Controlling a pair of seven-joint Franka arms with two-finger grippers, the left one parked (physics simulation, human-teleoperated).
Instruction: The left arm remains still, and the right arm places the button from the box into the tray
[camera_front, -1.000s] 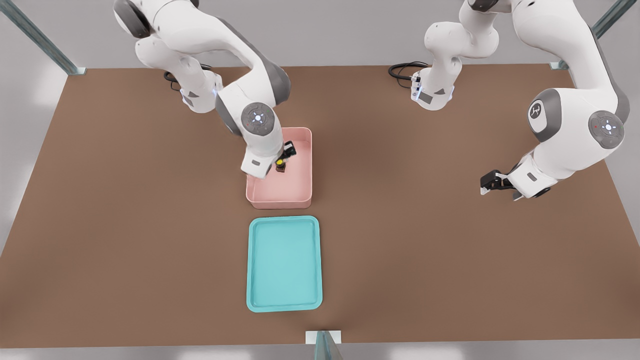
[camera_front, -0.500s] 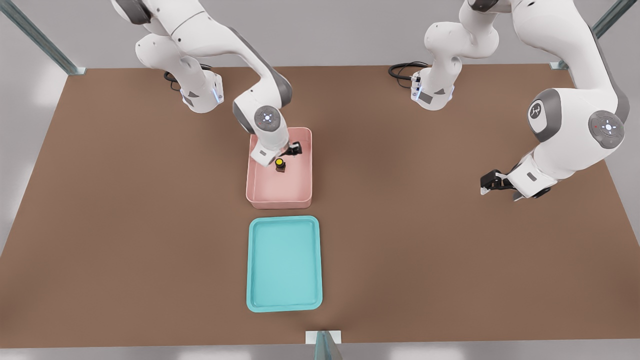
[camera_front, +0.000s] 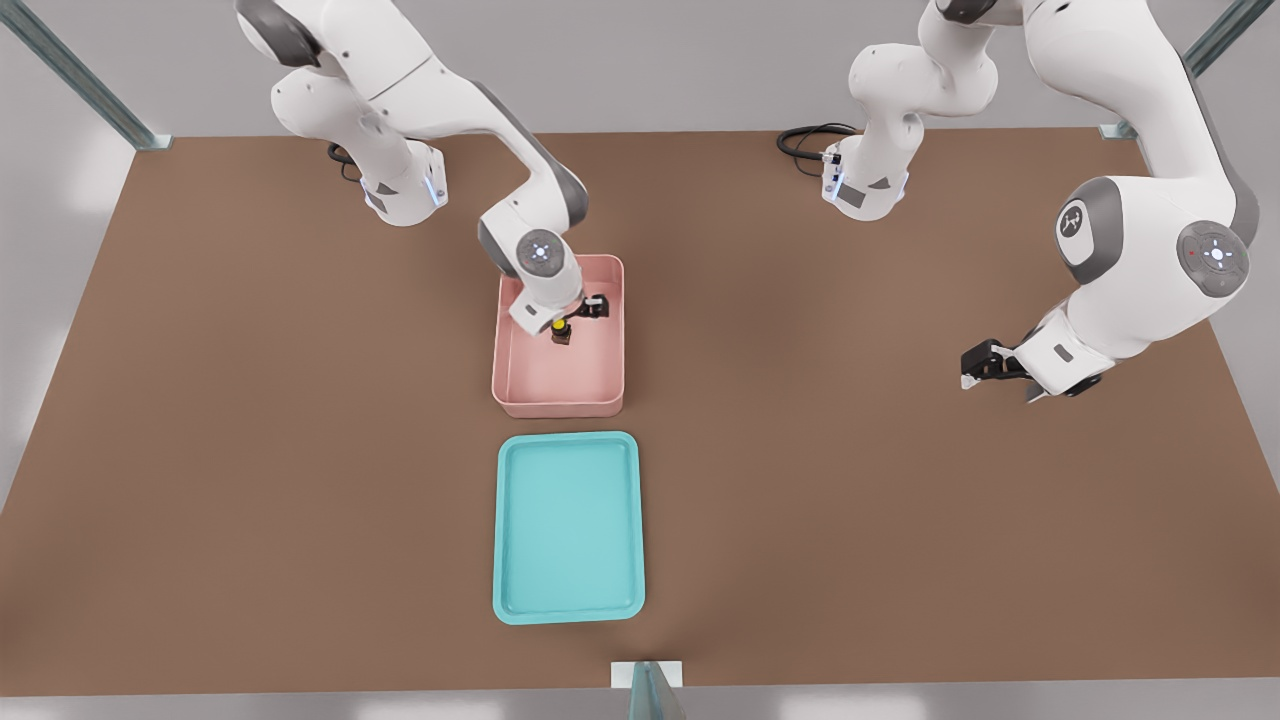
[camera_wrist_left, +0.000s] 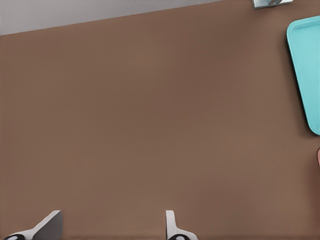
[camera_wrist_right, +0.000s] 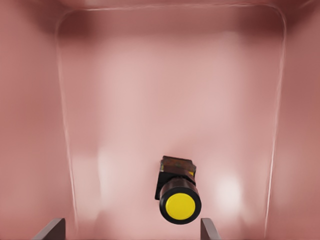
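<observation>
While the right arm (camera_front: 440, 90) reaches down into the box (camera_front: 558, 398), its jaws (camera_front: 572, 318) hang spread wide just above the button (camera_front: 561, 331), one finger (camera_wrist_right: 51, 230) on each side and neither touching it, so they hold nothing. Standing on the pink floor in the half of the box farther from the tray (camera_front: 568, 610), the button shows its yellow cap upward. On the brown worktop (camera_front: 250, 420) the turquoise tray sits just beside the box.
</observation>
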